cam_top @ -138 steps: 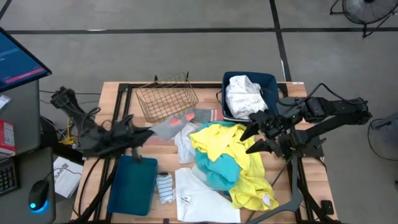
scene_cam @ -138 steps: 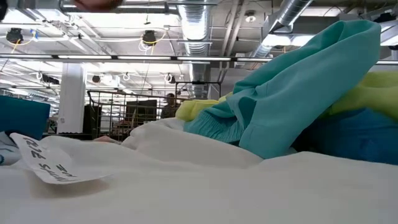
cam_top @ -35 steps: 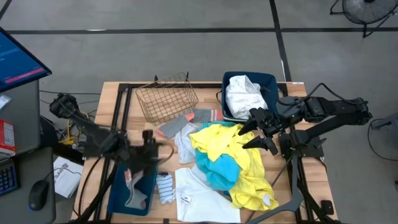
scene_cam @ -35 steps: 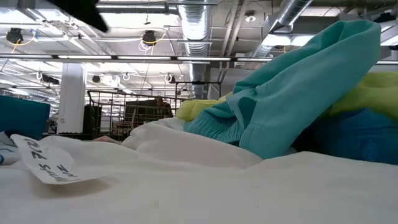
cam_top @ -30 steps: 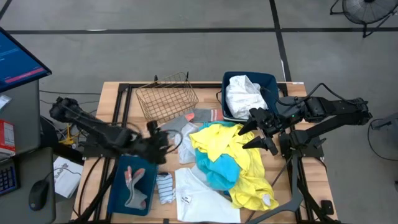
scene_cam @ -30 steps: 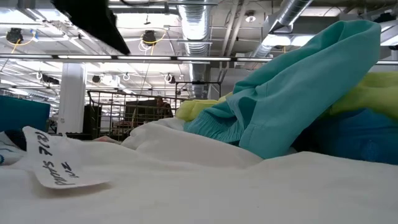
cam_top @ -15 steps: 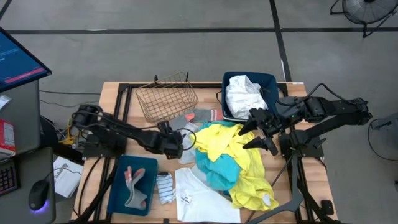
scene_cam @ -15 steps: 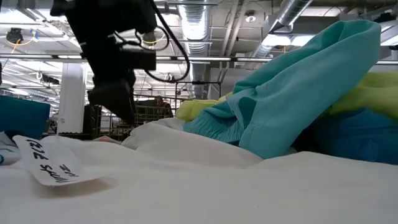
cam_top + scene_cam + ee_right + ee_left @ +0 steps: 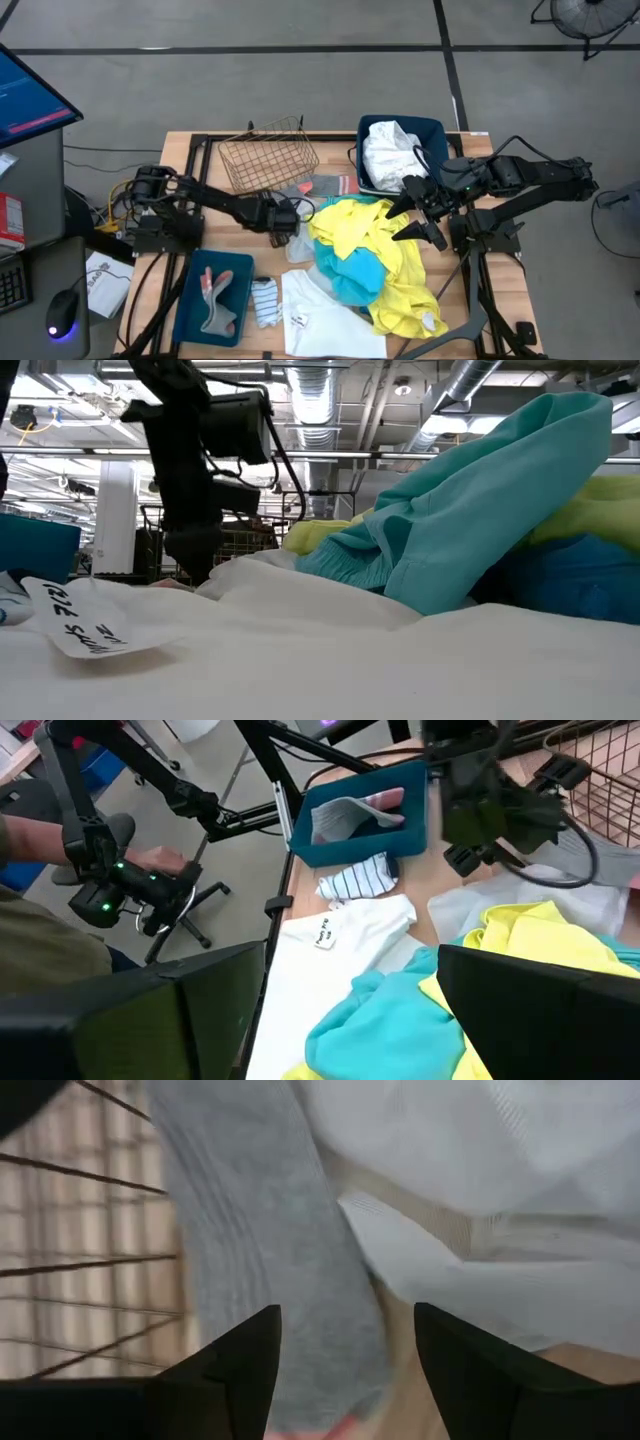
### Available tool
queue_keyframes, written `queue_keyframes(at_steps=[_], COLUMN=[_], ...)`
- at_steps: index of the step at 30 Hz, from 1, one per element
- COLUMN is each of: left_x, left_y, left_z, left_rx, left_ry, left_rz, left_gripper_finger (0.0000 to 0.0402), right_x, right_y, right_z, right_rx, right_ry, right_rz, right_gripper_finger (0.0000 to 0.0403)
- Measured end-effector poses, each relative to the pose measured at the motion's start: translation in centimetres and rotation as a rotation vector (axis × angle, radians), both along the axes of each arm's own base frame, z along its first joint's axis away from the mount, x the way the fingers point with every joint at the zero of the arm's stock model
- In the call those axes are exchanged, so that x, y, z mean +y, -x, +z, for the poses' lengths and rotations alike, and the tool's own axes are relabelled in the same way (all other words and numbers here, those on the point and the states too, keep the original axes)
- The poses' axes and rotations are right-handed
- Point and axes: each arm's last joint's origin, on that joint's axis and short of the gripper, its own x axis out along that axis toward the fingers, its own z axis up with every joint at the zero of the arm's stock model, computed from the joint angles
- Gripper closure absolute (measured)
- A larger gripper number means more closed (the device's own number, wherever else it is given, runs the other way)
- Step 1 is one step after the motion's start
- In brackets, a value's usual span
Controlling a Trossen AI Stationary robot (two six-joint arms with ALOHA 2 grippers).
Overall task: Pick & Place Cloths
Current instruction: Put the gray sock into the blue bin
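The cloths lie heaped mid-table: a yellow one, a teal one, a white one and a pale one. A striped sock lies beside the left bin. My left gripper stands open, low over a grey sock next to the wire basket, a finger on either side of it. My right gripper hangs open above the yellow cloth's far right part, holding nothing. My left gripper points down at the grey sock, its fingers standing across the sock's length. Whether they touch the sock I cannot tell.
The dark blue bin at the near left holds a grey and coral sock. A second bin at the far right holds a white cloth. In the low view white cloth and teal cloth fill the foreground.
My left gripper has moved from above the near-left bin to the grey sock by the wire basket, and has come down low over it. My right arm has kept still.
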Motion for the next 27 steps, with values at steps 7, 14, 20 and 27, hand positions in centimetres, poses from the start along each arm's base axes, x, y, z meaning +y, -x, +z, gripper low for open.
queue_keyframes(at_steps=[7, 14, 20, 27], left_x=[1.1, 0.6, 0.1, -1.6], left_y=[0.9, 1.4, 1.6, 3.2], left_z=[-0.9, -0.2, 2.0, 6.6], left_rx=[0.016, 0.021, -0.09, -0.292], left_ry=[0.117, 0.172, 0.229, 0.273], left_rz=[0.046, 0.035, 0.048, 0.017], left_gripper_finger=[0.0257, 0.0392, 0.0401, 0.0401], right_x=[0.0, 0.0, 0.0, 0.0], right_y=[0.0, 0.0, 0.0, 0.0], right_z=[0.0, 0.0, 0.1, 0.1], right_rx=[0.004, 0.002, -0.003, -0.009], right_ry=[0.001, -0.002, -0.01, -0.011], right_rz=[0.003, 0.002, -0.001, -0.004], right_gripper_finger=[0.0112, 0.0112, 0.0112, 0.0112])
